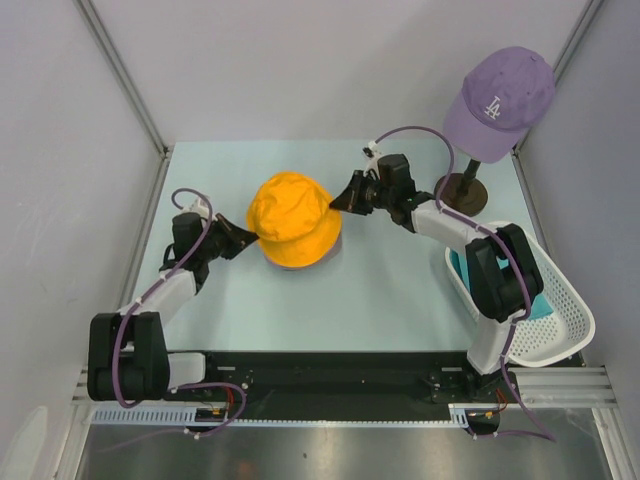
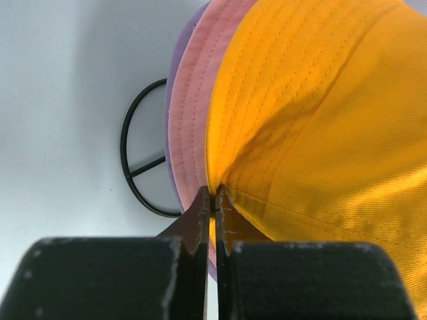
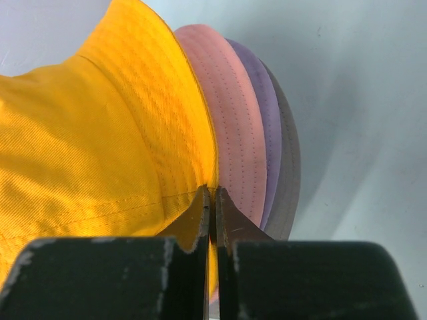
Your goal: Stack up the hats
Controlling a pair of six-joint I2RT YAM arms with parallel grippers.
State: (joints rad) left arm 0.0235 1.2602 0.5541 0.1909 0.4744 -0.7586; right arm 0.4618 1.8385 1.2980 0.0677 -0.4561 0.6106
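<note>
Two sets of fingers, both squeezed right down with basically no gap: the left gripper point(image 2: 213, 197) has the brim of the orange hat point(image 1: 293, 218) nipped between its tips, and the right gripper point(image 3: 212, 195) has that same brim pinched on the opposite side, so the hat sits between the two arms. In both wrist views the orange hat is the top layer, with the brim of a pink hat point(image 2: 190, 113) peeking out right under it and a lavender hat point(image 3: 267, 127) under that, all nested together. From above you only really see the orange one, sitting crown up a bit left of the middle of the pale table point(image 1: 380, 300). Past the hats, the left wrist view shows a black ring point(image 2: 143, 160) lying flat on the table. Over at the right edge there's a white basket point(image 1: 570, 335) with something teal point(image 1: 460, 268) in it, can't tell exactly what. At the back right a purple cap point(image 1: 500, 100) with a white LA logo sits up on a dark stand point(image 1: 460, 188)
</note>
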